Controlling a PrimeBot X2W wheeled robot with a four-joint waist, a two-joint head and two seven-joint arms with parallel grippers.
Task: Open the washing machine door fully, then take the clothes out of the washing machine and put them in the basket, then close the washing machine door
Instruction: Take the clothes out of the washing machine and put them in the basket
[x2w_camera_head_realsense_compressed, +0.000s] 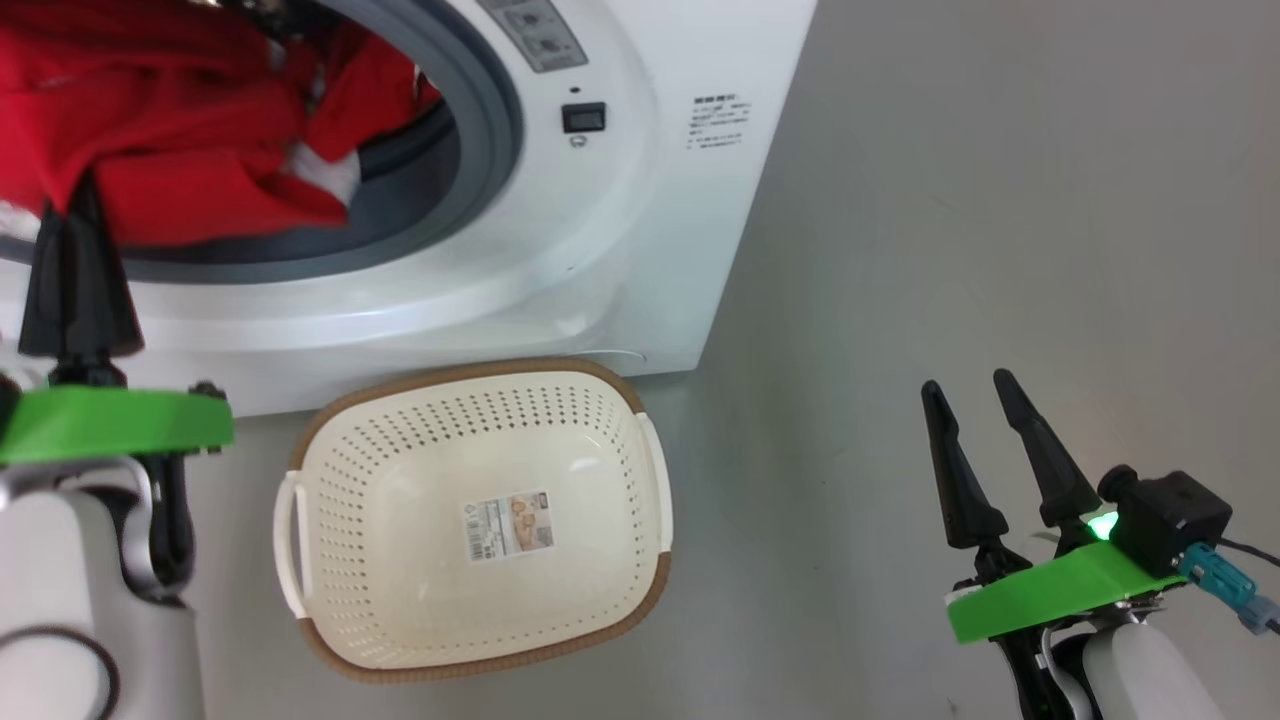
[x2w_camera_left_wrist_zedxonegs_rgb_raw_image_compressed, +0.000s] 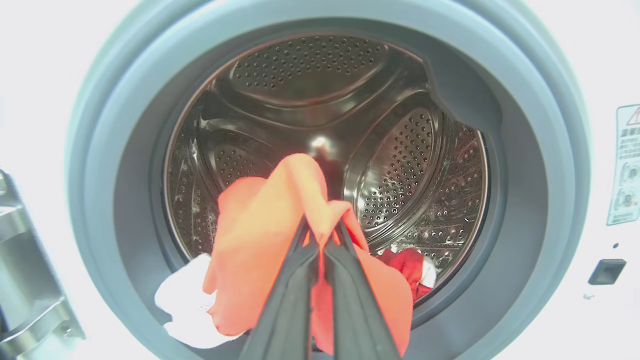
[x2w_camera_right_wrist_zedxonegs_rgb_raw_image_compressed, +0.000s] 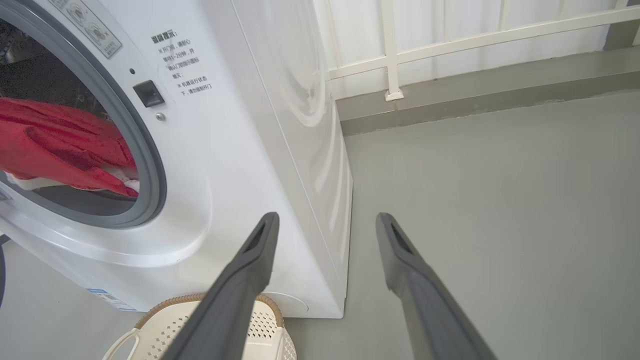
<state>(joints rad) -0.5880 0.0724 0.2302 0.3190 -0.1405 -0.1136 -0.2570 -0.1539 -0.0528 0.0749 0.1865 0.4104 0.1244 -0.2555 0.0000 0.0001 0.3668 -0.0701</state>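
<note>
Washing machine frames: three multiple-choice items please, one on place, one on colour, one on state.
1. Where does the basket stand? A) on the floor before the washing machine B) on top of it C) inside the drum
2. Main colour of the clothes? A) blue B) red C) green
3. State of the left gripper? A) open B) shut on the clothes C) shut on nothing
Key: 1 A, head view shows it on the floor below the machine's front. 2 B, red fabric with white trim. 3 B, its fingers pinch red fabric in the left wrist view.
</note>
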